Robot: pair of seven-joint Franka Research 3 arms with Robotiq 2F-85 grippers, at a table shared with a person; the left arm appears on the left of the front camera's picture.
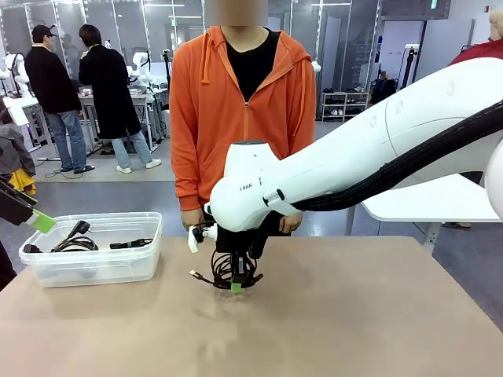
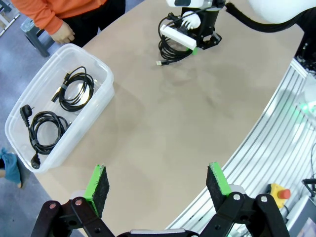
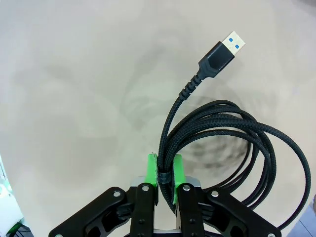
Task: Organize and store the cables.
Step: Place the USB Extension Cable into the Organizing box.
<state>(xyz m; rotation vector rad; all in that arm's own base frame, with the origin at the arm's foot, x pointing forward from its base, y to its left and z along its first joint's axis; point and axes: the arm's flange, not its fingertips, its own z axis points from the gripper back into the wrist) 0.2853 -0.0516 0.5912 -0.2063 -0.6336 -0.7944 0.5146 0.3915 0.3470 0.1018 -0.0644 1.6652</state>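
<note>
Right wrist view: right gripper (image 3: 165,173) pads clamped on a braided black USB cable (image 3: 232,133), blue-tongued plug exposed, just above the table (image 3: 74,74). Left wrist view: left gripper (image 2: 157,185) jaws apart, empty; two coiled cables (image 2: 75,90) in the clear bin (image 2: 101,101) at the table's left edge. Small lettering on the white right arm.

Tan table (image 1: 377,314) with a clear plastic bin (image 1: 118,267) at its far left. Person in an orange hoodie (image 1: 212,118) stands at the far side, facing across the table. Farther back on the left, two people in dark coats (image 1: 110,86) by other workbenches, and a shoe rack (image 1: 343,104) at far right of the room.
</note>
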